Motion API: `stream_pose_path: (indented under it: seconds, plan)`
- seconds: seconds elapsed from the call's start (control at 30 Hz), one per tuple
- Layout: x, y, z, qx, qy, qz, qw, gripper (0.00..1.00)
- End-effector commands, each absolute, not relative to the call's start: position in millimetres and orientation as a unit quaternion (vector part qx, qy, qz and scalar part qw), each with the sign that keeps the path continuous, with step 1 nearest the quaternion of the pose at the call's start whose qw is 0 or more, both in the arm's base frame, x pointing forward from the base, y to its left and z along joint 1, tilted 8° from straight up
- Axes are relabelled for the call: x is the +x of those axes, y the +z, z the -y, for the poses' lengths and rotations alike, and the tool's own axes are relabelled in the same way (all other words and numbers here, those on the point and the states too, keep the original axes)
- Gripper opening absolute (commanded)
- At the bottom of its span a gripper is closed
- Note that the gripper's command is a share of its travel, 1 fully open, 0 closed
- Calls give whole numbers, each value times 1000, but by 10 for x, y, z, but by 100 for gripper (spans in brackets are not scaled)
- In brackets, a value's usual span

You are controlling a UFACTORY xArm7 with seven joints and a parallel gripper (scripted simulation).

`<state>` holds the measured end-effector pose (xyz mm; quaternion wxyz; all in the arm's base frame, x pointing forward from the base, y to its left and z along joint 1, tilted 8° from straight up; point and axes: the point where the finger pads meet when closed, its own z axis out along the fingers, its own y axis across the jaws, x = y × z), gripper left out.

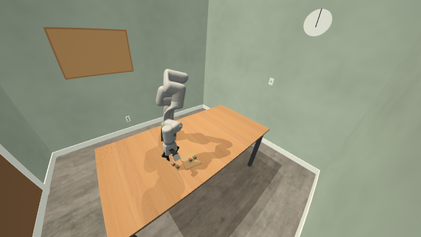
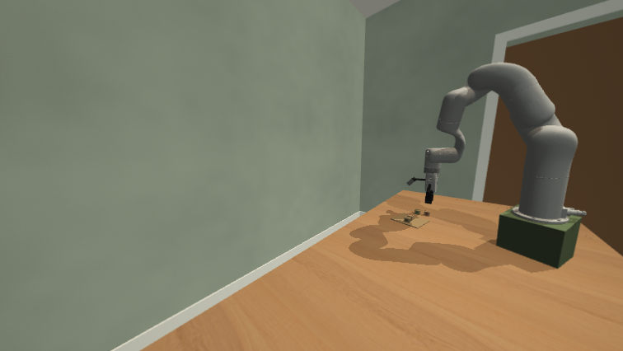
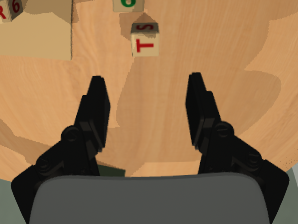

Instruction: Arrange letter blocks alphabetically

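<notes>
My gripper (image 1: 173,153) (image 2: 429,202) (image 3: 147,89) is partly open and empty, above the table on the base side of the blocks. A block with a red T on top (image 1: 173,163) (image 2: 426,213) (image 3: 145,46) lies off the mat; the T is turned sideways in the wrist view. A block with a green character (image 1: 177,166) (image 2: 417,211) (image 3: 128,5) lies just beyond it, cut off by the wrist frame. The tan mat (image 1: 188,166) (image 2: 418,223) (image 3: 40,42) bears two blocks. A block with R and 6 (image 3: 10,9) is partly visible there; the other mat block's letter cannot be read.
The wooden table (image 1: 123,176) (image 2: 305,296) holds the blocks and mat. The robot stands on a green base box (image 2: 527,241) at the table's back side. Arm shadows fall over the table and part of the mat.
</notes>
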<state>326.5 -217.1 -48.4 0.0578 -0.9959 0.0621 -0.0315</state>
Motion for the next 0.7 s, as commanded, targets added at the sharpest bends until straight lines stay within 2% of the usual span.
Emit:
stream_pose_path:
  seconds: [0.0, 0.67]
  plan:
    - [3279, -498, 2181, -996, -33, -62, 57, 63]
    - [3299, -769, 2153, -996, -33, -62, 57, 63]
